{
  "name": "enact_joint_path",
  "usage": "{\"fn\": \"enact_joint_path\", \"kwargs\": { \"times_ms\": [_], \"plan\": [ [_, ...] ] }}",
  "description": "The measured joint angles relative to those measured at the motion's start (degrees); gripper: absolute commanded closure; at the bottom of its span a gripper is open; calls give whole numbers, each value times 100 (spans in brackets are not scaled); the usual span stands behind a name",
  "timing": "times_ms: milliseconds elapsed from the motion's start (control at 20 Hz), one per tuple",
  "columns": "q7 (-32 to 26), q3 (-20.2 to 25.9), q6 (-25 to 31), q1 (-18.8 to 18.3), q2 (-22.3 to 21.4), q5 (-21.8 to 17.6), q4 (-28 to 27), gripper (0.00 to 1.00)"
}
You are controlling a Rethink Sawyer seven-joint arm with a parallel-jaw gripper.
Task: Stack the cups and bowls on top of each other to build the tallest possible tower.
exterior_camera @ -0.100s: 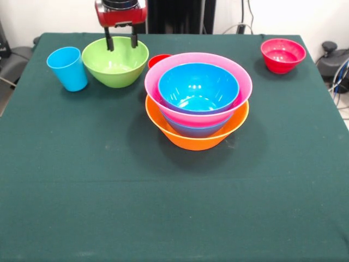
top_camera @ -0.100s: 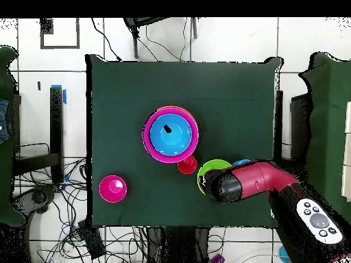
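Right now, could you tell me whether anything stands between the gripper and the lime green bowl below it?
Nothing visible does. The gripper hangs directly over the lime green bowl, its fingers open. The light blue cup stands beside the bowl, the red cup on its other side, both clear.

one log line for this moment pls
end effector: open, over green bowl | tower: blue in pink on orange base | loose: blue cup, small red bowl

Bright even light; soft shadows under bowls (exterior_camera @ -0.100s: 197, 109).
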Motion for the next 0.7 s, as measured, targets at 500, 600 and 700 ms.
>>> {"fn": "enact_joint_path", "kwargs": {
  "times_ms": [500,600,700],
  "plan": [
    [0,0,-8,161,-55,0,174,0],
    [0,-1,-30,178,-55,0,223,0],
    [0,-12,-96,213,-55,0,311,0]
  ]
}}
